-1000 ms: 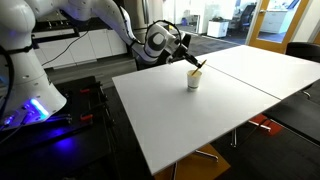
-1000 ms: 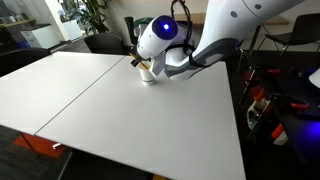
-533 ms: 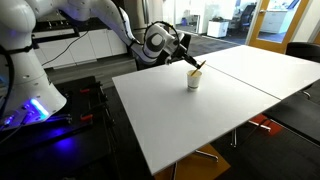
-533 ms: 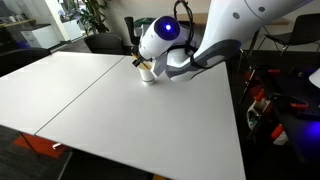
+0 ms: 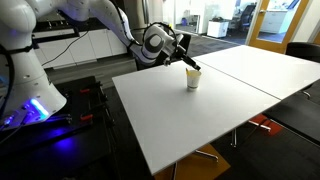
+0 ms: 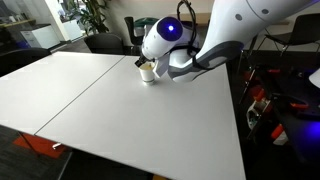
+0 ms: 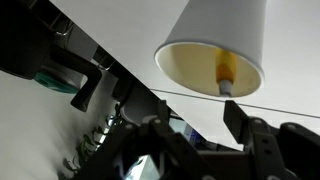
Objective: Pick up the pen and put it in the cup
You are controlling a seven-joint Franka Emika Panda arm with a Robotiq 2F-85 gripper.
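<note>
The wrist picture stands upside down. In it the cream cup [image 7: 212, 45] shows its mouth, and the yellowish pen [image 7: 225, 72] stands inside, leaning on the wall with its grey tip toward me. My gripper [image 7: 195, 112] hangs just above the rim. Its dark fingers [image 7: 236, 112] are spread and nothing is between them. The cup [image 5: 193, 80] [image 6: 147, 72] stands near the white table's far edge in both exterior views. There the gripper [image 5: 193, 65] [image 6: 143, 64] hovers right over it, and the pen just shows at the rim.
The cup stands on one white table [image 5: 190, 125] joined by a seam to a second one [image 5: 265, 65]. Dark chairs [image 5: 302, 50] stand beyond it. The robot's base with blue lights [image 5: 25, 110] is beside the table. A plant [image 6: 92, 14] stands behind.
The jaws have opened. The pen that stuck out slanted between the fingers above the rim has dropped into the cup. The arm has hardly moved.
</note>
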